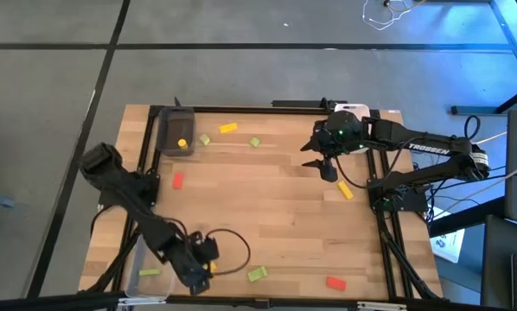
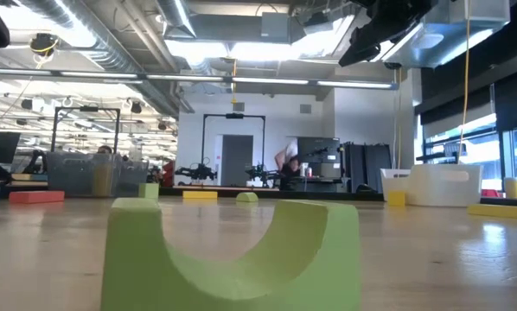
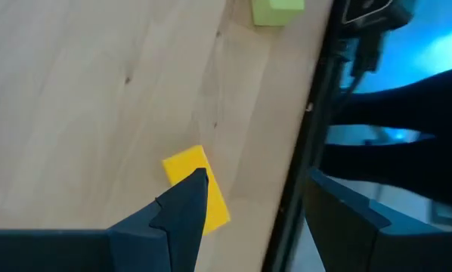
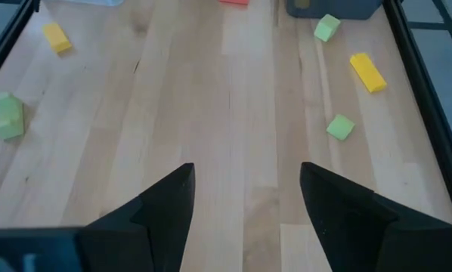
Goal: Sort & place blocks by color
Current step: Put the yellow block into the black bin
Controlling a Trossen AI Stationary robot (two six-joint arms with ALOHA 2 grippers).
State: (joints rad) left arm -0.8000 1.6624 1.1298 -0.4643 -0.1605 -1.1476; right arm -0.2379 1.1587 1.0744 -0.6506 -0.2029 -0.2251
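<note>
Pale wood-grain surface (image 1: 276, 199), red block (image 1: 178, 180), yellow bar (image 1: 228, 128), light green arch block (image 2: 232, 255), dark grey tray (image 1: 174, 130) with a yellow piece (image 1: 182, 143), black tools, white tray (image 2: 444, 184)

Left gripper (image 1: 194, 275) low, right gripper (image 1: 321, 164) raised, fingers apparently spread.

Two matte-black jointed arms; the right arm (image 1: 431, 151) bears white TROSSEN lettering and a small green light near its wrist, the left arm (image 1: 133, 203) trails a looping black cable
</note>
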